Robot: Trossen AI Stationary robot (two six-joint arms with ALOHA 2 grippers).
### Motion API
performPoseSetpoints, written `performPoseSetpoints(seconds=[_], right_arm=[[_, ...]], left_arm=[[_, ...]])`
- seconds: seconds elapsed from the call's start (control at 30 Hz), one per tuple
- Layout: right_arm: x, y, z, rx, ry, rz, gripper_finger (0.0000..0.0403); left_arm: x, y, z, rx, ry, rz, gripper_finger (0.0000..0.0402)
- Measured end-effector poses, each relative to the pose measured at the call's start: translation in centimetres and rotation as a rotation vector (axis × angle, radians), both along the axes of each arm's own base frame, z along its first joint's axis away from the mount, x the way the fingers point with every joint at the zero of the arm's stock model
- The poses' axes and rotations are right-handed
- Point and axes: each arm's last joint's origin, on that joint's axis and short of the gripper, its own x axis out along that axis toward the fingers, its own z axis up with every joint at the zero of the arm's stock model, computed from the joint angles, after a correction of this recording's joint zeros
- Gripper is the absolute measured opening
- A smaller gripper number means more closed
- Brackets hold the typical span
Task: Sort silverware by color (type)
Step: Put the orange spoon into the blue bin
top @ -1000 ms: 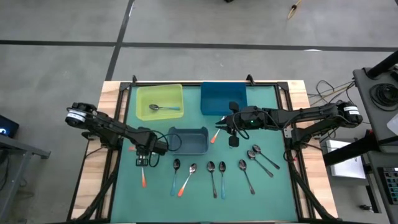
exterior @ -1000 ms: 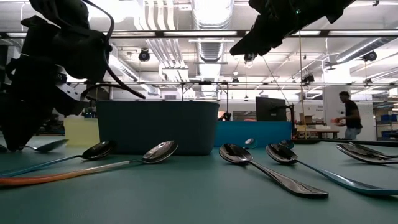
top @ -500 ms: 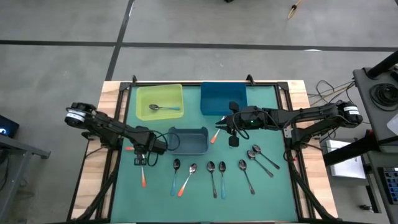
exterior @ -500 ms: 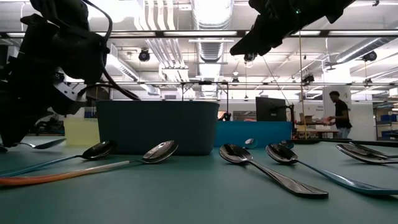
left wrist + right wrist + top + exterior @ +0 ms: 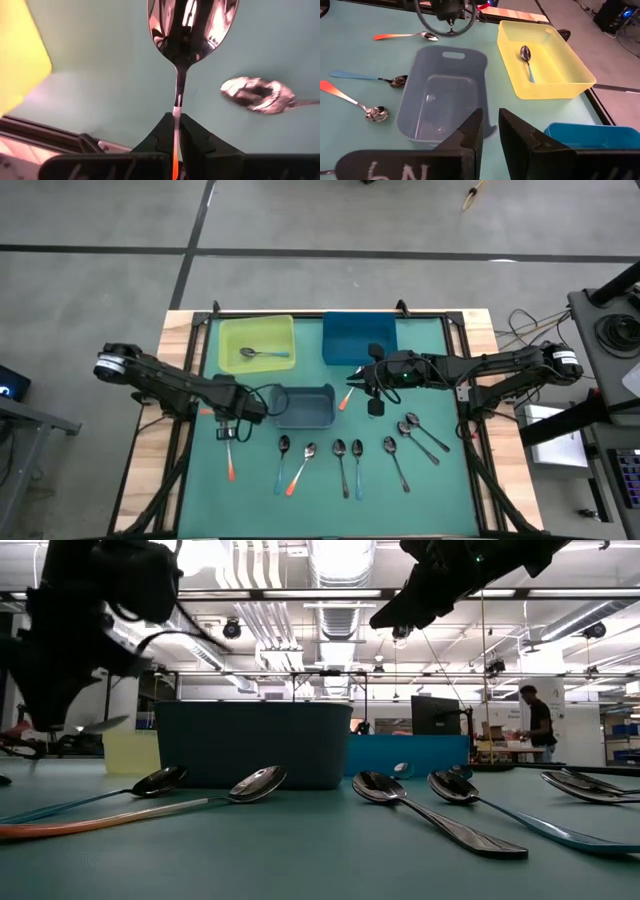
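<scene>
My left gripper hangs over the table's left part, shut on an orange-handled spoon whose shiny bowl sticks out past the fingers. My right gripper waits high above the gap between the grey bin and the blue bin. Its fingers stand a little apart with nothing between them. Below it another orange-handled spoon lies flat on the mat. Several more spoons lie in a row toward the near edge. My left gripper pinches the spoon's handle between its two fingers, just behind the neck, where the metal turns orange. The fingers come from above, pointing steeply down, and lie across the handle. The spoon is clear of the mat, its bowl toward the right edge and its orange end toward the left edge.
A yellow bin at the far left holds a blue-handled spoon. The grey bin stands mid-table, right of my left gripper. A blue-handled spoon and an orange one lie nearest the held spoon. A person stands far behind the table.
My left gripper has gone straight up with the orange-handled spoon. The spoon's bowl, low by the mat a second ago, now hangs well above it, and the whole spoon is lifted clear.
</scene>
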Motion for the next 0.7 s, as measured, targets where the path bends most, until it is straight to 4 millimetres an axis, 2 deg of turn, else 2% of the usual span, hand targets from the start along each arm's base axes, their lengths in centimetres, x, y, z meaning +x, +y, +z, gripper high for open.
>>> performPoseSetpoints(seconds=[0.2,0.37,0.57,0.7], right_arm=[[-0.3,0.0,0.4,-0.005,-0.016,0.002,0.0052],[-1.5,0.1,1.4,-0.007,-0.021,0.004,0.0052],[-3.3,0.8,1.9,0.002,-0.038,0.027,0.0052],[-4.5,1.3,2.6,-0.002,-0.085,0.048,0.0052]], left_arm=[[0.9,0.3,2.8,0.067,-0.152,-0.004,0.0],[2.6,0.9,5.5,0.142,-0.273,-0.043,0.0],[5.1,2.6,8.4,0.193,-0.438,-0.108,0.0],[6.9,4.4,10.1,0.226,-0.588,-0.168,0.0]])
